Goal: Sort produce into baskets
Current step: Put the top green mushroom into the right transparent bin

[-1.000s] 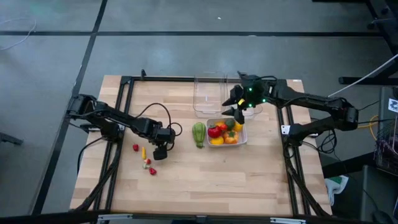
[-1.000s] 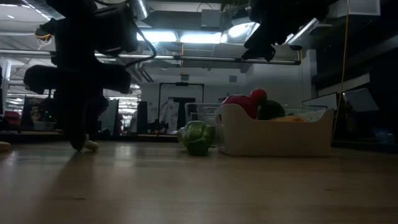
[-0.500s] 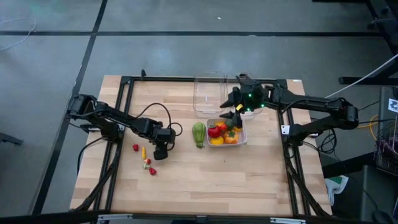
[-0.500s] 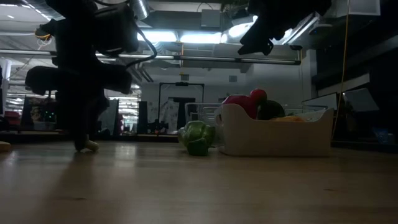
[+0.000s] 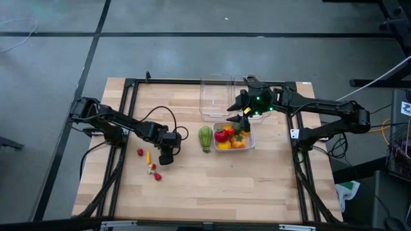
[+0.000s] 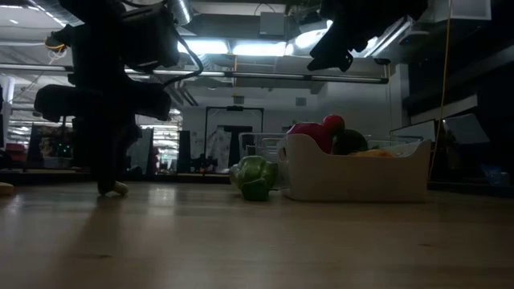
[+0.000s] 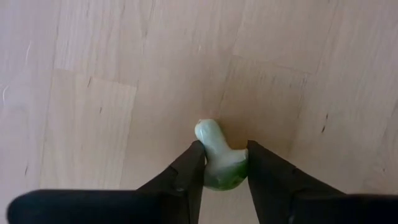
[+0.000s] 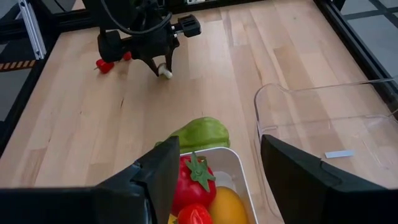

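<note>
The left gripper (image 7: 224, 165) is down at the desk (image 5: 212, 186), its dark jaws closed against both sides of a small pale green piece (image 7: 219, 158). That piece is smooth and glossy, whitish at its rounded tip and deeper green where the fingers pinch it, and it lies on the bare wood. All around these jaws the pale planks are open; toward the near edge of the desk there is a wide free stretch. Just beside the jaws, on the outer side, lie the tiny red and yellow bits (image 5: 151, 164), loose, most of them close together, with one red bit apart.

The right gripper (image 8: 217, 180) hangs above the whitish basket (image 5: 249, 144), jaws spread wide and grasping nothing. Under them the basket, a shallow matte tub with rounded corners, holds a glossy red tomato-like piece (image 8: 189, 183) with a green stalk, a smaller red one and an orange-yellow one. The long green ribbed piece (image 5: 205, 138) lies on the desk touching or just beside the basket's outer wall, between the two grippers. Beyond the right jaws stands a clear basket (image 5: 215, 96), thin-walled and see-through, close to the desk's far edge. Black frame rails (image 5: 128, 128) run along both sides of the desk.
</note>
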`<state>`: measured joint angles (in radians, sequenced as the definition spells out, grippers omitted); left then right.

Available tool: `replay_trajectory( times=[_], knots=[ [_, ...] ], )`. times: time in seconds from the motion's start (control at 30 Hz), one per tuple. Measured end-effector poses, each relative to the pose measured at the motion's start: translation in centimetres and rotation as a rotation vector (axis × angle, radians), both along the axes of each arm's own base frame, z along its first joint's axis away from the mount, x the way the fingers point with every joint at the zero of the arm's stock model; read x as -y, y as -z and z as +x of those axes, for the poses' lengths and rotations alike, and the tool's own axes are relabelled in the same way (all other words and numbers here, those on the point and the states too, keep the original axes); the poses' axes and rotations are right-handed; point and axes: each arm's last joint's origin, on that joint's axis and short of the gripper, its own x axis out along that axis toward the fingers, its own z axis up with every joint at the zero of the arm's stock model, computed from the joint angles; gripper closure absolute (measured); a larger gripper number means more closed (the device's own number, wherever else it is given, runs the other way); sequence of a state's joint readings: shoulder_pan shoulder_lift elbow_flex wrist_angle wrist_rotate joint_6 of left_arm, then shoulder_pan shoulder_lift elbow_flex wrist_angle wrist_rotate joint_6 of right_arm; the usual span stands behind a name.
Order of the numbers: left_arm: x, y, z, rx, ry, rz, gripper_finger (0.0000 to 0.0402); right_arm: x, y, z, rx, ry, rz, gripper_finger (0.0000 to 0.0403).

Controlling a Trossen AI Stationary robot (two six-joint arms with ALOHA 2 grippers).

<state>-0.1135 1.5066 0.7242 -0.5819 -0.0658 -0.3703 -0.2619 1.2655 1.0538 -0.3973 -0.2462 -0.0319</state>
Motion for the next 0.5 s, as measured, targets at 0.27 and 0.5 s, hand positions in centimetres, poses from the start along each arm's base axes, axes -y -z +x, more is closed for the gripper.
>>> replay_trajectory(
  times=[0.27,0.5],
  knots=[
    [0.1,-1.0,0.8,0.035,0.000,-0.005,0.0294,0.0,0.0,0.0,0.000,0.000,0.000,0.0180],
    [0.0,-3.9,3.2,0.151,0.026,-0.007,0.0293,0.1,0.5,0.6,-0.006,-0.005,0.005,0.0180]
  ],
)
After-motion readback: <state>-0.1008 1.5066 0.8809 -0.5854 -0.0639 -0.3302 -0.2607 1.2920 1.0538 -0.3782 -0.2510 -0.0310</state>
